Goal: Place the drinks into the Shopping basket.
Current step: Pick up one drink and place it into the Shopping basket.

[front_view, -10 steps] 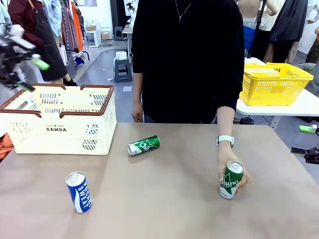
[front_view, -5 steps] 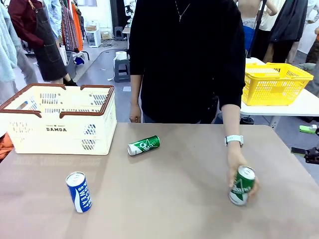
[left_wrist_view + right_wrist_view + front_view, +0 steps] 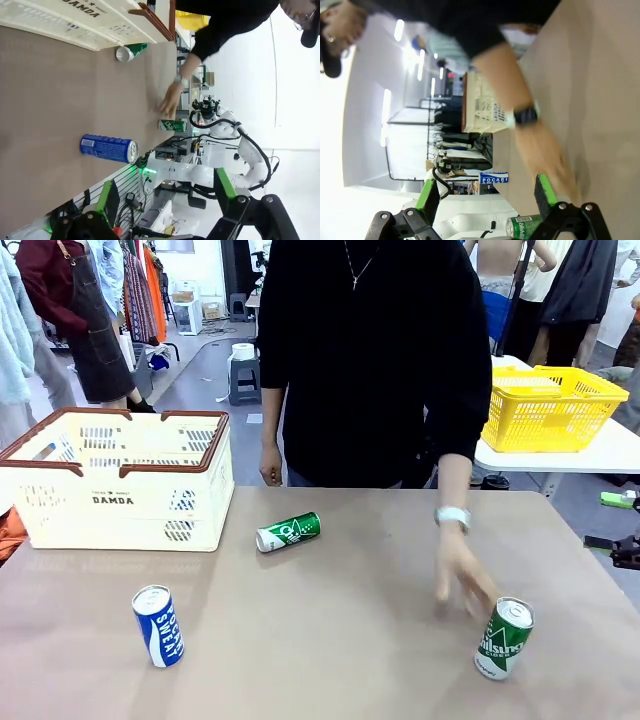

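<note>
A blue-and-white Pocari Sweat can (image 3: 158, 626) stands upright at the front left of the table. One green can (image 3: 288, 532) lies on its side near the middle. Another green can (image 3: 503, 638) stands at the front right, free of the person's hand (image 3: 458, 580) just above it. The cream Shopping basket (image 3: 120, 480) sits at the back left. My right gripper (image 3: 605, 523) is at the right table edge, open and empty. In the left wrist view my left gripper (image 3: 165, 195) is open, with the blue can (image 3: 109, 148) ahead. My right gripper (image 3: 487, 195) shows open, with the green can (image 3: 525, 226) between its fingers' line.
A person in black stands at the far side of the table. A yellow mesh basket (image 3: 548, 405) rests on a white table behind at the right. The brown tabletop (image 3: 340, 640) has free room between the cans.
The person slid the upright green can to the right, let go of it and is drawing the hand back. My left arm left the upper left of the front view.
</note>
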### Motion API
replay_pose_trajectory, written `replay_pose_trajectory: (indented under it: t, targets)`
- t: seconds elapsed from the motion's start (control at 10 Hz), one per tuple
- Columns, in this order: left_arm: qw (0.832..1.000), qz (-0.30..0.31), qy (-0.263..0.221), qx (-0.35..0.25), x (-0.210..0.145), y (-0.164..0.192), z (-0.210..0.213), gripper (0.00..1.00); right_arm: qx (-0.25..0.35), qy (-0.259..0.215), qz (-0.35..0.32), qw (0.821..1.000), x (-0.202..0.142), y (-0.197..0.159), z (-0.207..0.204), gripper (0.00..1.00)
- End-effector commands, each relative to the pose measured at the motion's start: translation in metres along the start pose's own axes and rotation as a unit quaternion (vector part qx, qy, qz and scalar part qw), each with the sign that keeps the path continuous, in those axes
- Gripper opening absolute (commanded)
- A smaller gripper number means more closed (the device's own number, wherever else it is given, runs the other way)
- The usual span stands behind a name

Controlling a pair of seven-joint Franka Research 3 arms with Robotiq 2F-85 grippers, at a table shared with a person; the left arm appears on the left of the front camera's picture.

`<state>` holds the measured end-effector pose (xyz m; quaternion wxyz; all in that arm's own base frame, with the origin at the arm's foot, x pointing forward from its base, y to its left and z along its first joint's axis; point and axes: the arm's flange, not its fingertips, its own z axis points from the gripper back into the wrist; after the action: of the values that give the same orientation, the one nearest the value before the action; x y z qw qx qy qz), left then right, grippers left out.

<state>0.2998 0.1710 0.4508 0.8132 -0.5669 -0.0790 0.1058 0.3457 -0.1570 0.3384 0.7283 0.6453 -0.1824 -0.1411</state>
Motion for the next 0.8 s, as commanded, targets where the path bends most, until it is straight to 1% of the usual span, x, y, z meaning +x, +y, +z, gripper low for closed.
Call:
replay_pose_trajectory:
  t: [0.0,0.7]
  targets:
    - [1.000,0.005,0.001,-0.007,-0.0004,0.0014,0.0046,1.00,-0.003,0.006,-0.008,1.000,0.0006,0.0051,0.0020,1.00]
    - [1.000,0.005,0.001,-0.007,-0.0004,0.0014,0.0046,1.00,-0.003,0.006,-0.008,1.000,0.0006,0.0051,0.0020,1.00]
